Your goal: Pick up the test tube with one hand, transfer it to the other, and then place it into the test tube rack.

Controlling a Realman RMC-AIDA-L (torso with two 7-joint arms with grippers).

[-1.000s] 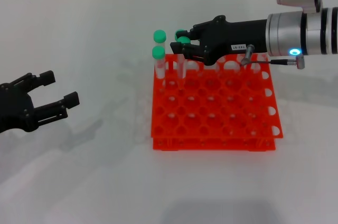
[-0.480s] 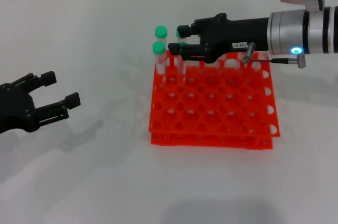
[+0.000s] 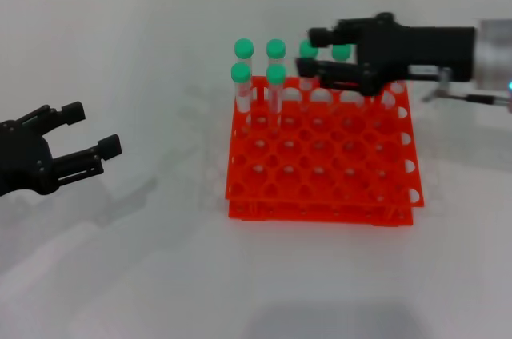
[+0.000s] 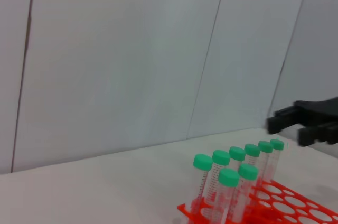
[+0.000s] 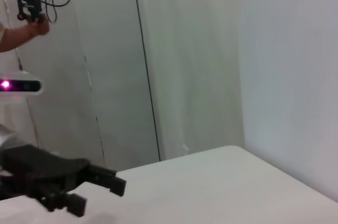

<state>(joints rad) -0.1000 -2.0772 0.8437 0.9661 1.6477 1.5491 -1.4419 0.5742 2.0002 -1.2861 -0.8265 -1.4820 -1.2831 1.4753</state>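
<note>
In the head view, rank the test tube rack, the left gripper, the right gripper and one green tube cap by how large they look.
1. test tube rack, plainly largest.
2. right gripper and left gripper: about alike, so no ranking; the left is partly cut off by the frame edge.
3. green tube cap, smallest.

The black right pincer [image 3: 314, 55] on the silver arm smears with motion blur in the head view, and its arm runs off the picture's edge. Two green-capped clear plastic test tubes [image 3: 309, 50] at the back row sit partly behind its fingers. The black left pincer [image 3: 92, 129] is cut by the picture's edge at the wrist. In the left wrist view the bright orange-red plastic test tube rack [image 4: 274, 208] is chopped off at the frame's border, and the tubes' lower ends cannot be seen.
</note>
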